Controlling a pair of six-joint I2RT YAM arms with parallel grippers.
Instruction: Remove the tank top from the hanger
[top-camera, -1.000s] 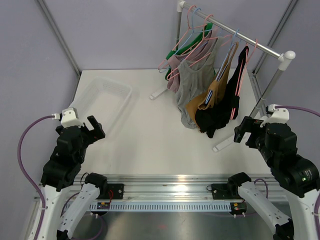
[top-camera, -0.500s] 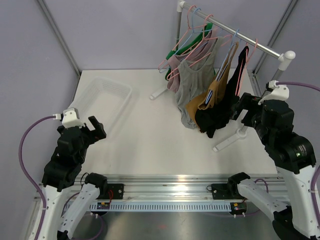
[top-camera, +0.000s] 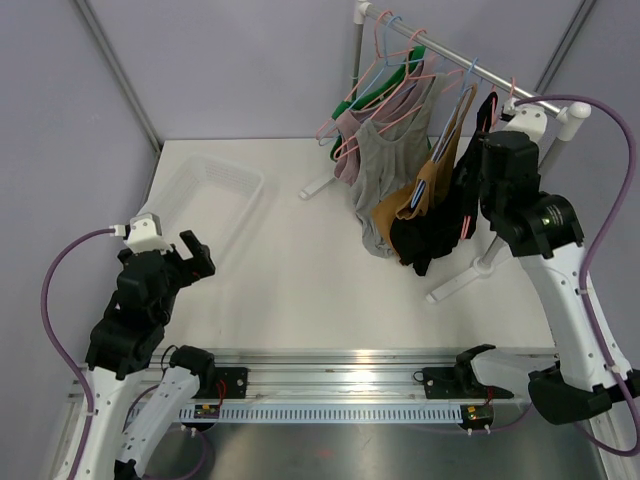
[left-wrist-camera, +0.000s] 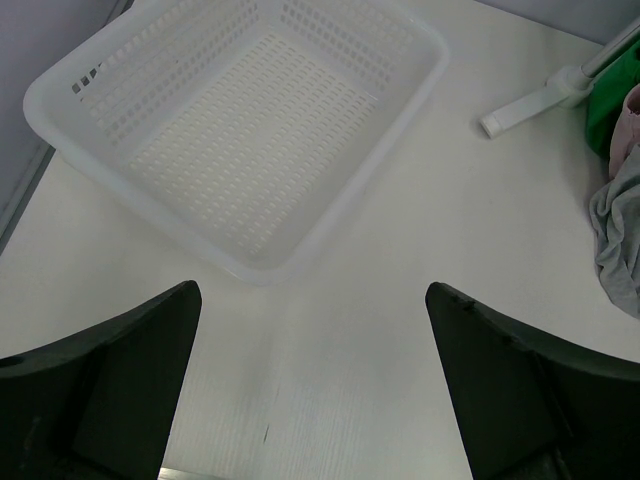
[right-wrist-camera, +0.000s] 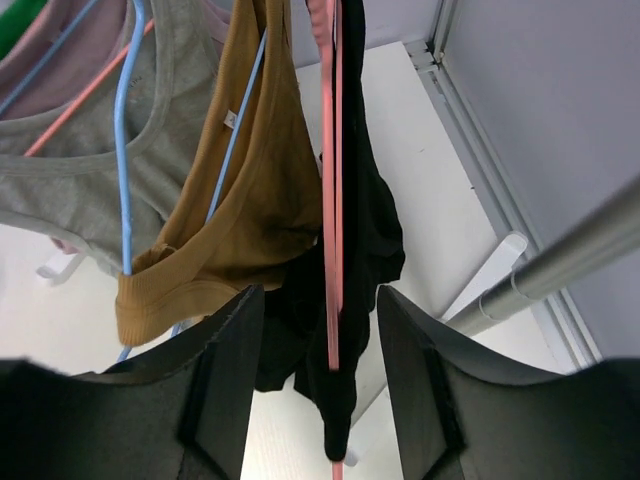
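A black tank top (top-camera: 438, 228) (top-camera: 478, 150) hangs on a pink hanger at the right end of the rack's rail (top-camera: 520, 96). In the right wrist view the black top (right-wrist-camera: 365, 215) and its pink hanger (right-wrist-camera: 331, 190) hang straight between my open fingers. My right gripper (top-camera: 471, 192) (right-wrist-camera: 320, 390) is open, raised to the rack, with one finger on each side of the black top and no grip on it. My left gripper (top-camera: 192, 256) (left-wrist-camera: 312, 385) is open and empty, well above the table near the basket.
A brown top (top-camera: 420, 190) on a blue hanger, a grey top (top-camera: 378, 165), and pink and green ones hang further left. A white basket (top-camera: 215, 163) (left-wrist-camera: 250, 266) lies at the left. The rack's foot (top-camera: 455, 282) and post (top-camera: 545, 165) stand close to my right arm.
My right arm has risen a little at the table's right and moved forward to the rack, bringing its open jaws around the black top. The left arm has barely moved.
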